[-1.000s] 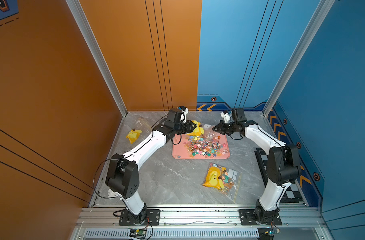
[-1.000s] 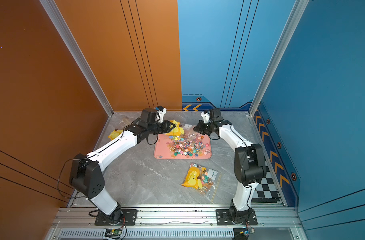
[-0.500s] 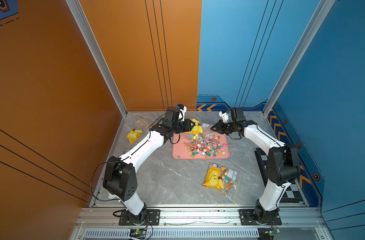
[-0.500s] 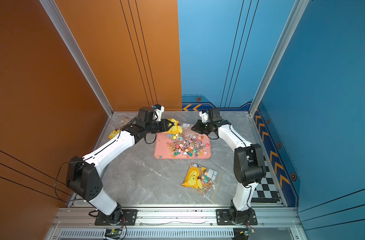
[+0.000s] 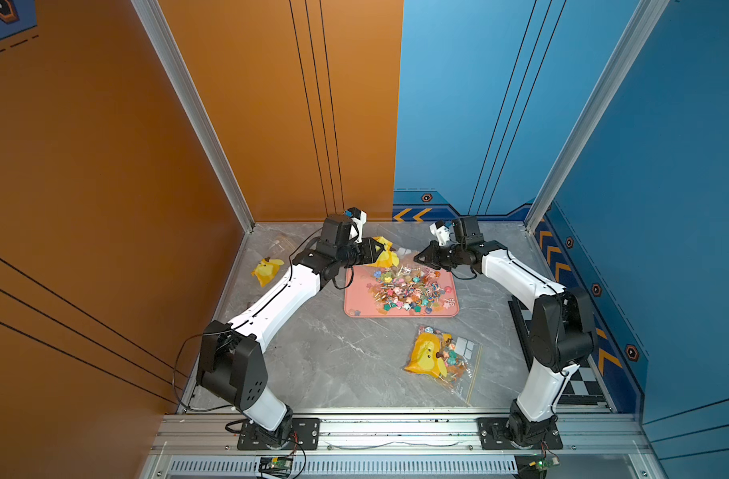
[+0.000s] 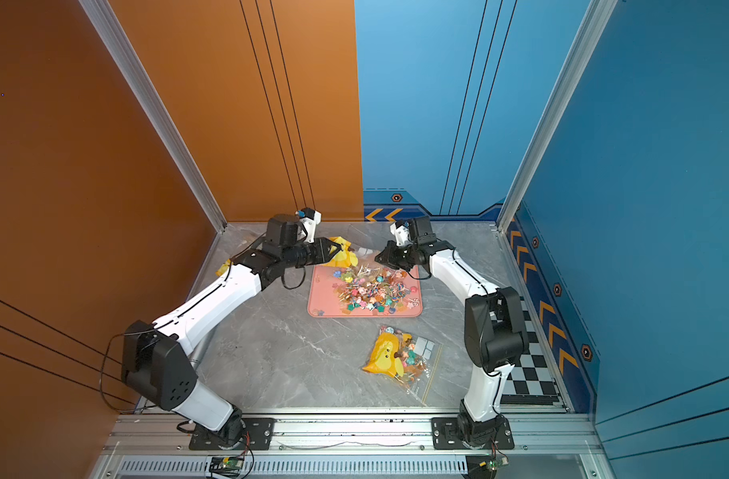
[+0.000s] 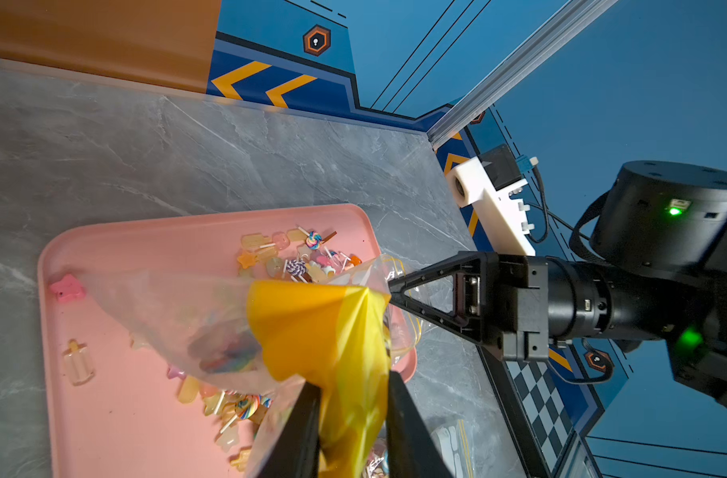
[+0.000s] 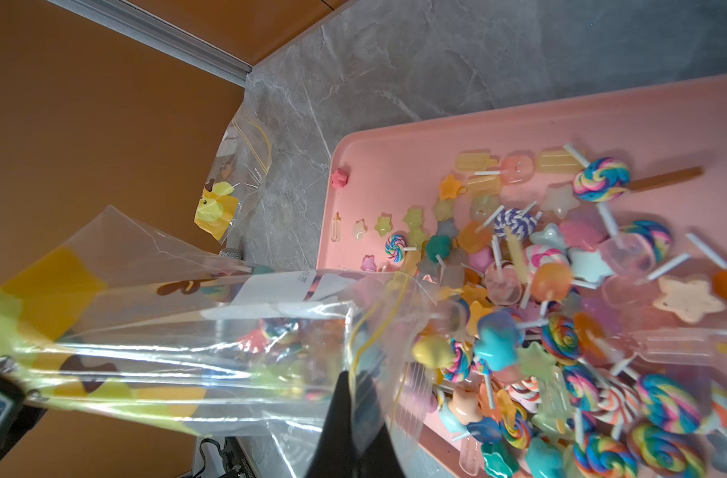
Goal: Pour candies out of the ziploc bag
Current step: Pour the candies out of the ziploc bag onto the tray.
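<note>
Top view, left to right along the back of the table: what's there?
duck-print bag by the orange wall → left gripper → ziploc bag pinched by both → right gripper

The widest open stretch of worktop [image 5: 334,365] lies between the pink tray [image 5: 352,290] and the near rail, bare across its left and middle. On the right, a filled bag [image 5: 437,356] takes up the surface near the tray's near corner. Over the tray's far edge the way is barred: the ziploc bag [image 5: 385,257] hangs stretched between the left gripper [image 5: 373,251] and the right gripper [image 5: 421,258], both clamped on it. Candies [image 5: 404,288] heap over the tray's middle and right, and its left margin is nearly bare. Behind the grippers a strip of worktop runs free to the far wall [image 5: 437,124]. A flat bag [image 5: 266,268] lies by the orange wall [image 5: 105,207], beyond the left arm [image 5: 280,298].
</note>
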